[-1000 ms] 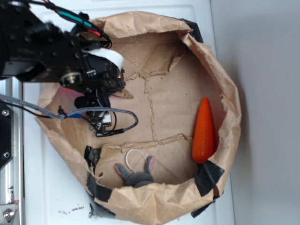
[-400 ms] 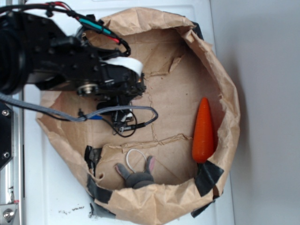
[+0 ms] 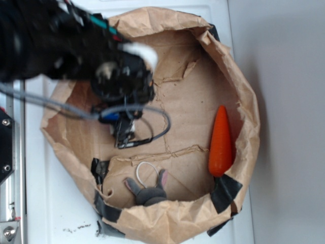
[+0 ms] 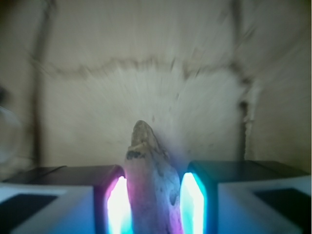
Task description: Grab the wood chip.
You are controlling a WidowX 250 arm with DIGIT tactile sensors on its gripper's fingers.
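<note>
The arm (image 3: 56, 46) has swung from the left wall of the paper bag (image 3: 238, 91) toward its middle over the last second, and it shows motion blur in the exterior view, so it is judged to be travelling. The bag lies open on the white counter (image 3: 51, 218); its brown floor carries the carrot (image 3: 221, 142) at the right wall and a small grey plush toy (image 3: 147, 189) at the near edge (both well apart from the arm).

The hand (image 4: 151, 200) is closed narrowly on the chip (image 4: 148, 185). In the wrist view the chip stands between the two lit pads (image 4: 117, 204), touching both, with its ragged tip projecting forward over the bag floor. In the exterior view the chip is hidden under the arm.

Judgement: the grasp is made; the displacement with the chip held between the pads indicates that the grip is secure.
</note>
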